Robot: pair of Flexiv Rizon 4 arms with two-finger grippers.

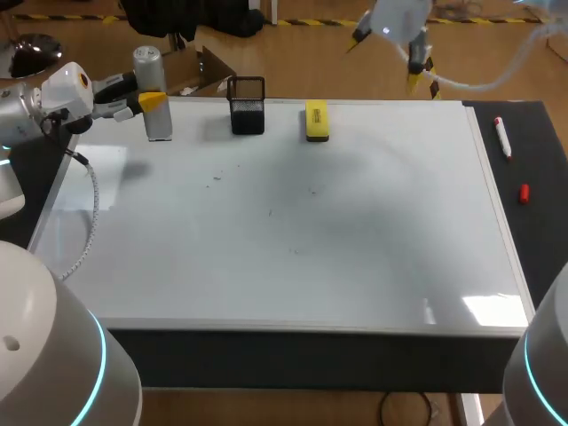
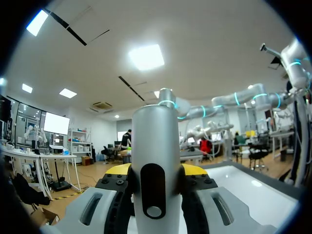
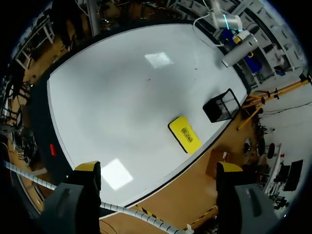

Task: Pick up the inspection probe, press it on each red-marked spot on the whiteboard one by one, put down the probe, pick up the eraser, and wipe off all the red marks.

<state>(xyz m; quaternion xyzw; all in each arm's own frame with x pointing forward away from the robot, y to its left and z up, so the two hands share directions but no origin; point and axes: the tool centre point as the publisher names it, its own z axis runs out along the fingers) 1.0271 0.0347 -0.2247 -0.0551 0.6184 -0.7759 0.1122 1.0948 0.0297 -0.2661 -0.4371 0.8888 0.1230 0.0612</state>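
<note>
The inspection probe (image 1: 156,93), a silver cylinder, stands upright over the far left corner of the whiteboard (image 1: 293,222). My left gripper (image 1: 153,100) is shut on the probe (image 2: 153,136), with one yellow tip on each side. The yellow eraser (image 1: 316,120) lies flat at the board's far edge. My right gripper (image 1: 388,58) hangs open high above that far edge, holding nothing. In the right wrist view the eraser (image 3: 185,133) lies well below and ahead of the right gripper (image 3: 158,168). Only faint dark specks and faint reddish marks show on the board.
A black mesh holder (image 1: 247,105) stands at the far edge between the probe and the eraser. On the dark strip right of the board lie a red-and-white marker (image 1: 502,138) and a small red cap (image 1: 524,193).
</note>
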